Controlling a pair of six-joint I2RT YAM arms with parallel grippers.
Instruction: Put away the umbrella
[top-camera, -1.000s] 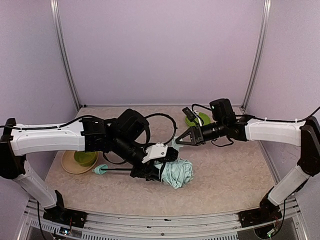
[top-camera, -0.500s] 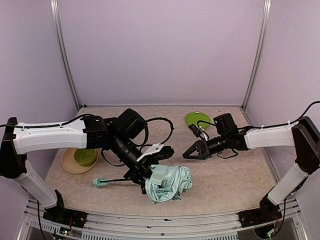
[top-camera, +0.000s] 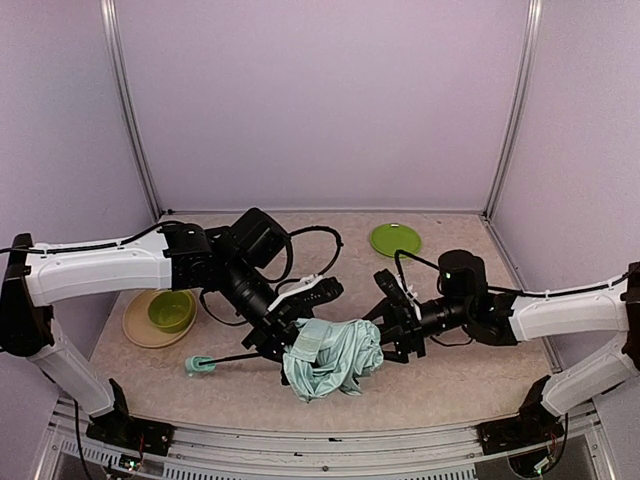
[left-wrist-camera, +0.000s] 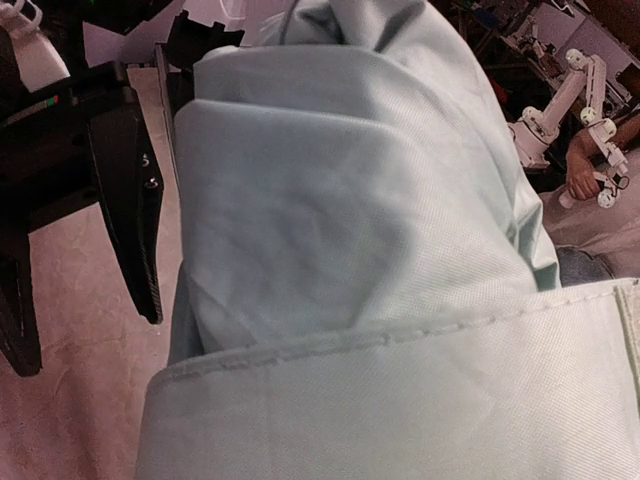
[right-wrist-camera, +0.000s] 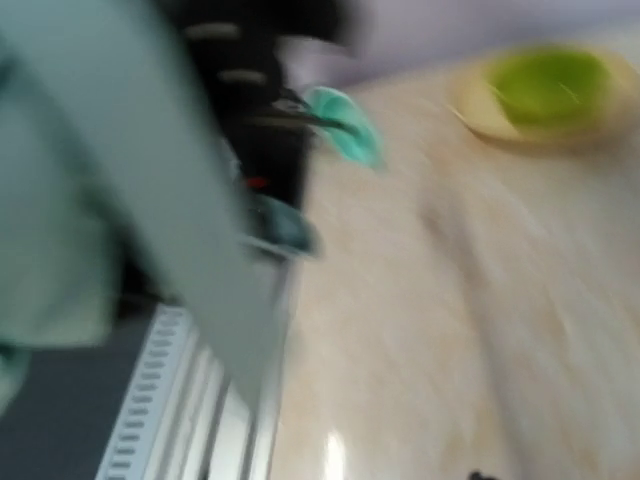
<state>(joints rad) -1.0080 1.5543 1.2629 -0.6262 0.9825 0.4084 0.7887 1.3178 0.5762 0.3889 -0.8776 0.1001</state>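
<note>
No text, label, brand or number can be read in any view. The umbrella (top-camera: 335, 355) shows plain mint fabric with only a stitched seam across it in the left wrist view. Any small markings on the arms are too tiny to make out from above, and the right wrist view is too blurred to tell.
</note>
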